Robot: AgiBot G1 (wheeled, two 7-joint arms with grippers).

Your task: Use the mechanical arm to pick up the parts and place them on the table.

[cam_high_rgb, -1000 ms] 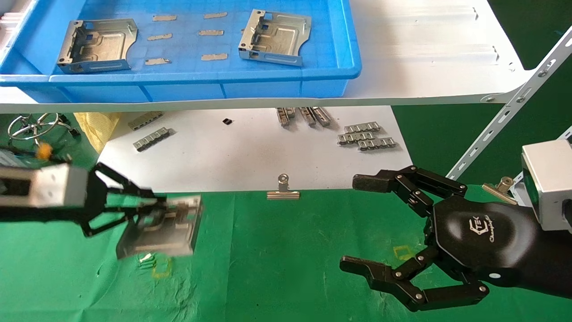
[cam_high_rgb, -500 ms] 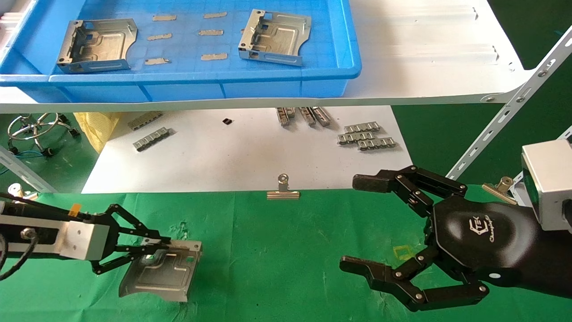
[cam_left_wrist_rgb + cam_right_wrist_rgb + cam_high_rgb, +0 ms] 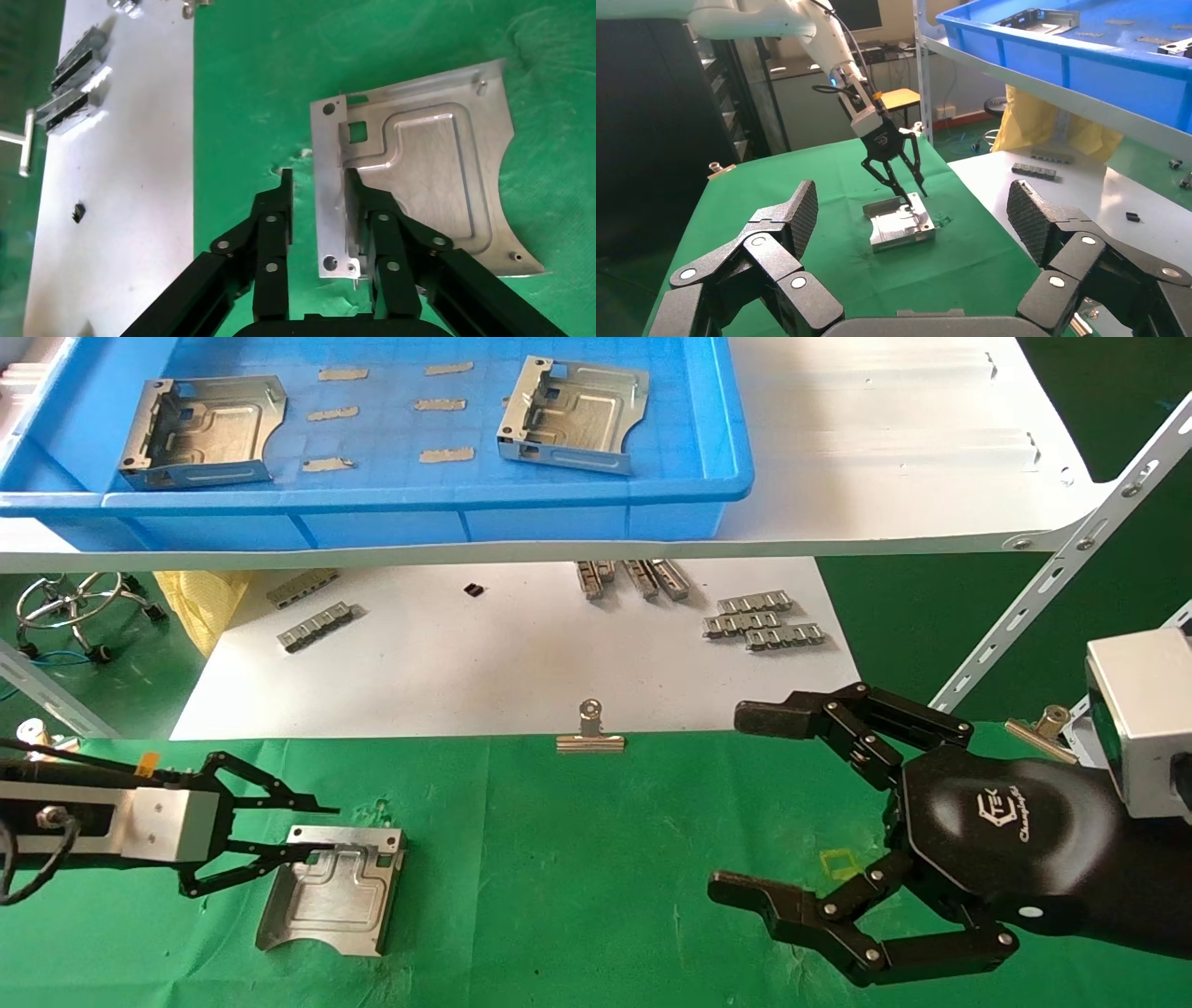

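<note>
left hand [image 3: 312, 826] fingers apart, straddling folded edge of plate [image 3: 333, 890] | plate flat on green desk [image 3: 577, 896], well apart from binder clip [image 3: 589, 733] | withdraw straight back, no snag | right hand [image 3: 745, 803] apart, idle beyond clip

Blue plastic tray [image 3: 559, 519] on the white shelf's [image 3: 885, 477] left side. Below, grey ribbed strips [image 3: 764, 619] near the white board's [image 3: 521, 663] right edge; silver binder clip [image 3: 589, 733] at its front edge; yellow bag [image 3: 200, 598] left.

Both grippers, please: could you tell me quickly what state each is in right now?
Left gripper: open, fingers astride the silver sheet-metal plate's folded edge.
Right gripper: open, empty.
</note>
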